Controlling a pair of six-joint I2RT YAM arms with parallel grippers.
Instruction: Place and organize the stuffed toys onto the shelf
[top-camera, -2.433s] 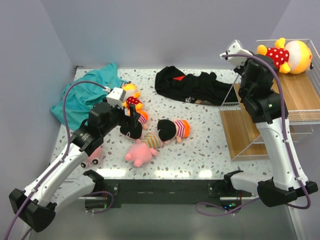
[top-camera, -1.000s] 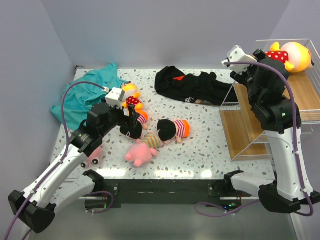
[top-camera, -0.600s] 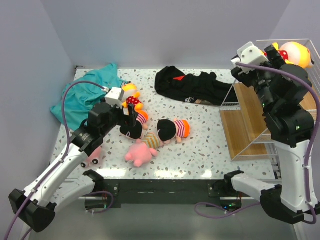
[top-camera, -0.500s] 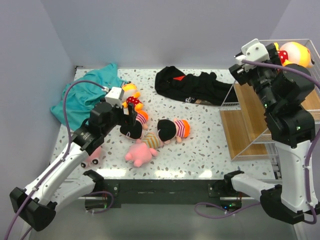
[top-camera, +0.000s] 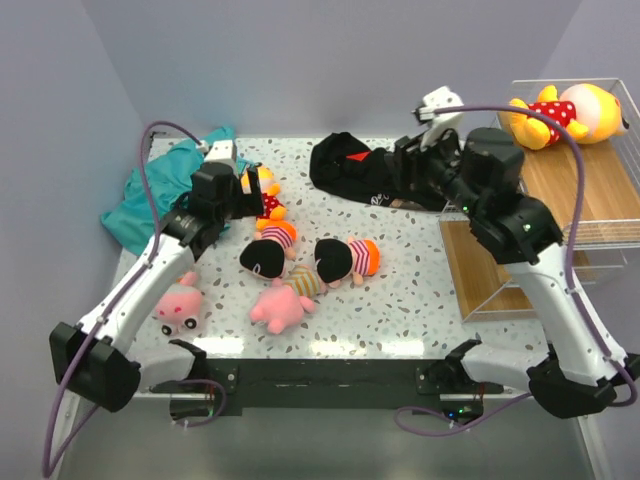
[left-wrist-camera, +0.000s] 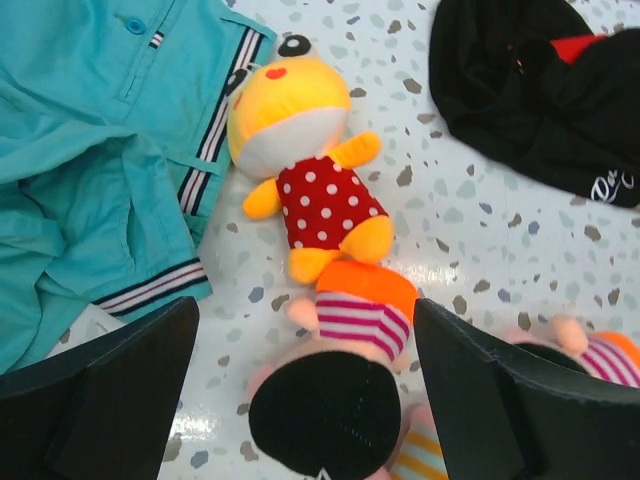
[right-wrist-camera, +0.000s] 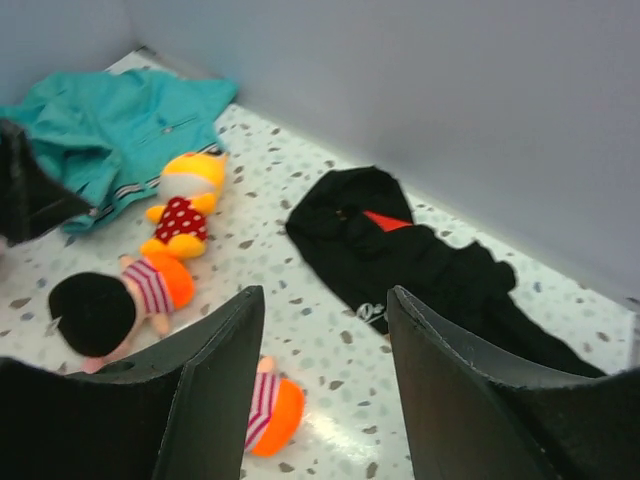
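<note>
Over the left of the speckled tabletop (top-camera: 400, 290), the left hand (left-wrist-camera: 305, 325) hangs wide open above a yellow-orange plush bear in red dotted top (left-wrist-camera: 315, 185). The right hand (right-wrist-camera: 322, 305) is empty, fingers apart. Another such bear (top-camera: 555, 108) lies atop the white wire shelf (top-camera: 600, 190). The next move is probably to descend and grip.

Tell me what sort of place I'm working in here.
Most likely a lab test cell, not a home: plain lavender walls box in a speckled tabletop, with a small wire shelf and stuffed toys laid out as props.
</note>
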